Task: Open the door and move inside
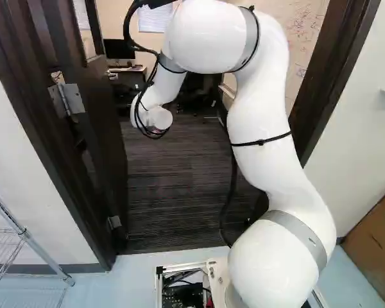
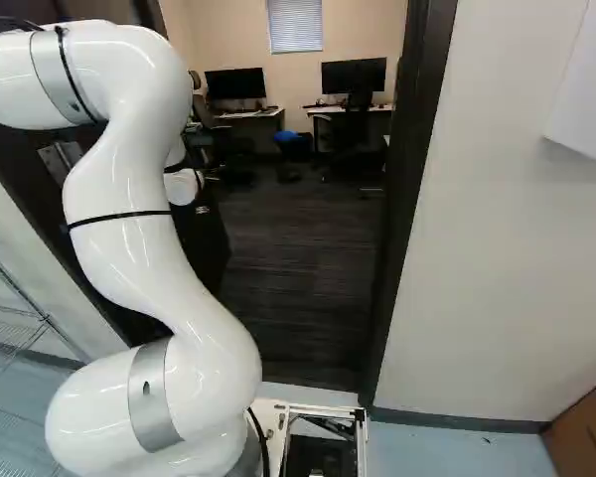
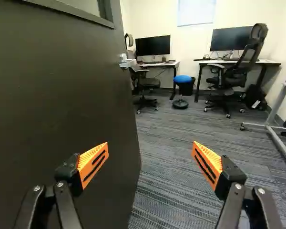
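Observation:
The dark door [image 1: 106, 141] stands swung inward at the left of the doorway in the left base view, its hinges on the left frame. In the wrist view its broad face [image 3: 62, 90] lies beside and ahead of my gripper [image 3: 150, 150], which is open with nothing between its orange-padded fingers. One finger shows in front of the door face, the other over the room's carpet. A silver lever handle [image 3: 127, 62] sits near the door's far edge, ahead of the gripper and apart from it. In both base views the arm reaches into the doorway, and its fingers are hidden.
The right door frame [image 2: 409, 199] borders a white wall. Inside lie dark carpet [image 1: 173, 186], desks with monitors [image 3: 152, 46], office chairs [image 3: 233, 71], a blue-topped stool [image 3: 182, 79] and a wheeled metal stand [image 3: 271, 126]. A wire rack [image 1: 25, 234] stands left outside, a brown cabinet [image 1: 375, 244] at right.

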`<state>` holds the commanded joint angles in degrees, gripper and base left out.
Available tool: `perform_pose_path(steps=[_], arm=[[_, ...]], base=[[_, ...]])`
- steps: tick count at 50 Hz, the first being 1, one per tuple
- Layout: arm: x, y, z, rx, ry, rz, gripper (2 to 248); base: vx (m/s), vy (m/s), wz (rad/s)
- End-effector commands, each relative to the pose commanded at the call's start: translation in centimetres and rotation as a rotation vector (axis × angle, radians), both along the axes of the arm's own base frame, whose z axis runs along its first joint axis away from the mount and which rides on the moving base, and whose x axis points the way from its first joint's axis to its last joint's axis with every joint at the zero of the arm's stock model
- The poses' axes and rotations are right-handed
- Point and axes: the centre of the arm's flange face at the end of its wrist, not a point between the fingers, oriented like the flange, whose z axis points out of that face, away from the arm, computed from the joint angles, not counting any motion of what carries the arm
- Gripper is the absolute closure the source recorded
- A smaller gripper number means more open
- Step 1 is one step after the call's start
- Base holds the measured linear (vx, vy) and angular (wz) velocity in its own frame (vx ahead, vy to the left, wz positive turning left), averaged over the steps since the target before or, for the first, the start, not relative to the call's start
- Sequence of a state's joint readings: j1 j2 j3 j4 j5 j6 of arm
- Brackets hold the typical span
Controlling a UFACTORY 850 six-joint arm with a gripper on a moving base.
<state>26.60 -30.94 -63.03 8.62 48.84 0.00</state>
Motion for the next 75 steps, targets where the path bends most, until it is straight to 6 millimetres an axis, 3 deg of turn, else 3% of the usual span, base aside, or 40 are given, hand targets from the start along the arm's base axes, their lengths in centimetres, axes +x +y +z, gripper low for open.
perform_pose_path(steps=[75], arm=[[-8.8,-12.7,1.4,-0.027,0.064,-0.146,3]], base=[[0.0,0.0,0.0]])
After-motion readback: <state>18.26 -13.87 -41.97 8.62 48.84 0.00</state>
